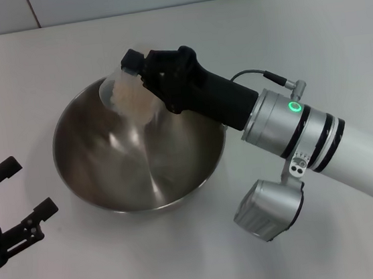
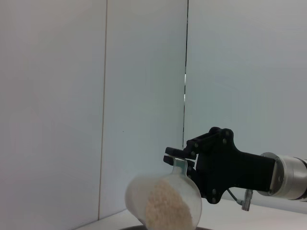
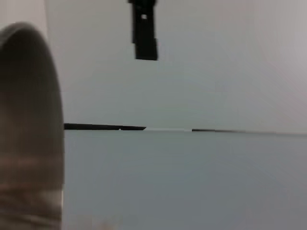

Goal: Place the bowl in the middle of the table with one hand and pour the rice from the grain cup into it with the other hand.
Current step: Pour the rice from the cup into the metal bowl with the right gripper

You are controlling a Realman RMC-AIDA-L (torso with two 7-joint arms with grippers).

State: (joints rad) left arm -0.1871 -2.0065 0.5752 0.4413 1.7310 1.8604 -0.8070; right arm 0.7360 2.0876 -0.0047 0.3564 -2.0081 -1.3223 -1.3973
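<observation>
The bowl (image 1: 141,158) is set on the white desk (image 1: 310,38), near its middle in the head view, with its shiny inside turned upward. The right hand (image 1: 140,74) is held above the bowl's far rim, reached in from the right on the silver and white arm. The grain cup (image 1: 124,96) is clamped between its black fingers (image 1: 131,59) and is tipped steeply, mouth down toward the inside of the bowl. The rice (image 1: 131,98) is seen as a pale mass inside the tilted cup; a faint pale streak runs down from the cup along the bowl's inner wall, but whether it is falling grain or a reflection cannot be told.

In the left wrist view the same cup (image 2: 163,201) is shown from the side, with the rice (image 2: 168,208) packed toward its lower end and the right hand (image 2: 180,160) closed about its upper part.

The left hand (image 1: 11,200) is held above the desk at the left edge of the head view, well apart from the bowl, its two black fingers spread wide and nothing held between them.

In the right wrist view only a blurred curve of the bowl (image 3: 29,134), a black finger and the wall beyond are shown.
</observation>
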